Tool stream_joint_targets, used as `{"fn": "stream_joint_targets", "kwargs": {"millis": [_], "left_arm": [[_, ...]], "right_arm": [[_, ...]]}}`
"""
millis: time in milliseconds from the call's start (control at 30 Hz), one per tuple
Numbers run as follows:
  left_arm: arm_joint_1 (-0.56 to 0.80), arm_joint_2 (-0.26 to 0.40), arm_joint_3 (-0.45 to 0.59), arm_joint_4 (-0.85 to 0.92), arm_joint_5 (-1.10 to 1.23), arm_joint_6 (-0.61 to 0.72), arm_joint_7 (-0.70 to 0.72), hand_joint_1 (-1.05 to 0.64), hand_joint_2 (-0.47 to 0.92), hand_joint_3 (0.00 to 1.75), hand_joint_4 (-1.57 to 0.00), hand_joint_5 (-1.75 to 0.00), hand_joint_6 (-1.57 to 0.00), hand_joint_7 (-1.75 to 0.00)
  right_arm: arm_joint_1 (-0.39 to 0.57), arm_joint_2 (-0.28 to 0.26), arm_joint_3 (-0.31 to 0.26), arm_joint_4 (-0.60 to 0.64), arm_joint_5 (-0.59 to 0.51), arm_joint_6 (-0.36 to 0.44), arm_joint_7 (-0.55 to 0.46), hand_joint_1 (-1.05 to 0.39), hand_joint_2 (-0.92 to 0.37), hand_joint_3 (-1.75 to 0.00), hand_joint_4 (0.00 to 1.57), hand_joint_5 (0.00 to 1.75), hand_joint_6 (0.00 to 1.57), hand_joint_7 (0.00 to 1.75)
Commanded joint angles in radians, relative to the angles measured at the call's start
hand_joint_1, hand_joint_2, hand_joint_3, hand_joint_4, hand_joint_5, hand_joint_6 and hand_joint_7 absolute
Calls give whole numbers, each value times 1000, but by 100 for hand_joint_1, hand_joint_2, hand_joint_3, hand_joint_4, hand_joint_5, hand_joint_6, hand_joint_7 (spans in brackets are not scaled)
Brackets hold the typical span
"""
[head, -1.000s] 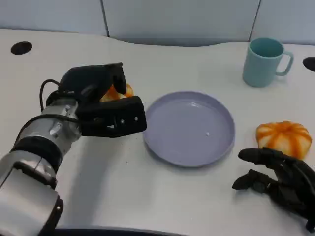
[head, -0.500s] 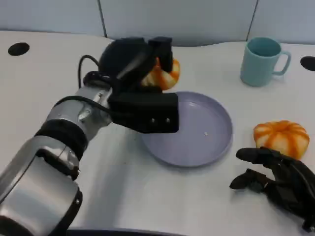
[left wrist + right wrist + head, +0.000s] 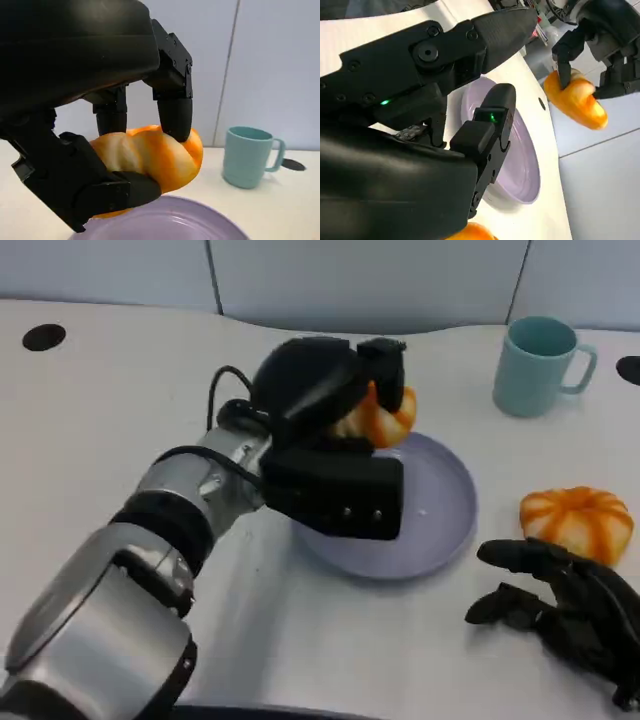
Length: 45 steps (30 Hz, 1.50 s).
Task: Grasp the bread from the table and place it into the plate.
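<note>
Head view: the left hand (image 3: 335, 435) grips the bread (image 3: 378, 416) above the purple plate (image 3: 445, 495), over its rim at about twelve o'clock. The right hand (image 3: 565, 610) rests on the desk (image 3: 120, 400), fingers spread and holding nothing, a second bun (image 3: 577, 521) just beyond.

Left wrist view: fingers (image 3: 175, 112) wrap the bread, teal mug (image 3: 247, 156) at three o'clock.

Right wrist view: bread hangs clear above the plate.
</note>
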<state>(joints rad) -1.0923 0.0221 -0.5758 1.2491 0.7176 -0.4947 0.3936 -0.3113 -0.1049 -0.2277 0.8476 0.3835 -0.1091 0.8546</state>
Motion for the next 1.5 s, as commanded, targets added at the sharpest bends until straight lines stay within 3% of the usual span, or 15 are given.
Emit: {"fn": "stream_joint_targets", "kwargs": {"millis": [33,133,167,367,867,1200,1233,1267,1333,1500], "left_arm": [[-4,-27,-31,15,26,19,-29,-26,51,126,-98,-175,-71,-175],[1,-39,-50,23,43,36,-34,-25,49,127,-96,-175,-69,-167],[3,-42,-54,26,45,39,-38,-25,49,129,-95,-175,-71,-157],[8,-52,-59,43,40,56,-84,-23,49,135,-99,-175,-73,-174],[20,-63,-71,72,39,75,-159,-26,55,124,-97,-175,-72,-175],[19,-66,-59,85,21,84,-253,-25,58,114,-89,-175,-71,-175],[18,-66,-50,86,11,82,-274,-28,60,90,-80,-138,-77,-126],[18,-66,-38,85,-4,77,-300,-30,64,76,-79,-123,-84,-101],[17,-65,-24,82,-17,71,-332,-35,78,50,-62,-98,-76,-56],[2,-62,-37,82,-11,76,-412,-42,86,26,-33,-79,-52,-12]], "right_arm": [[10,-7,-4,49,-3,-4,27,-41,-92,-8,57,124,72,65],[9,-6,-6,56,-4,-7,26,-43,-92,-8,56,125,70,67],[9,-4,-7,58,-2,-6,29,-43,-92,-8,55,125,69,67],[4,-1,-9,73,-1,-7,35,-41,-92,-11,53,125,67,67],[7,5,-7,62,-2,-12,24,-40,-92,-11,52,127,67,68],[11,5,-5,57,-2,-15,29,-39,-92,-13,51,127,65,69],[11,4,-3,55,-5,-15,27,-40,-92,-13,51,127,65,70],[13,4,-1,52,-8,-17,22,-40,-92,-13,51,127,66,70],[13,3,-1,50,-8,-15,22,-41,-92,-12,52,126,66,70],[14,5,-3,47,-6,-10,18,-41,-92,-11,51,126,65,71]]}}
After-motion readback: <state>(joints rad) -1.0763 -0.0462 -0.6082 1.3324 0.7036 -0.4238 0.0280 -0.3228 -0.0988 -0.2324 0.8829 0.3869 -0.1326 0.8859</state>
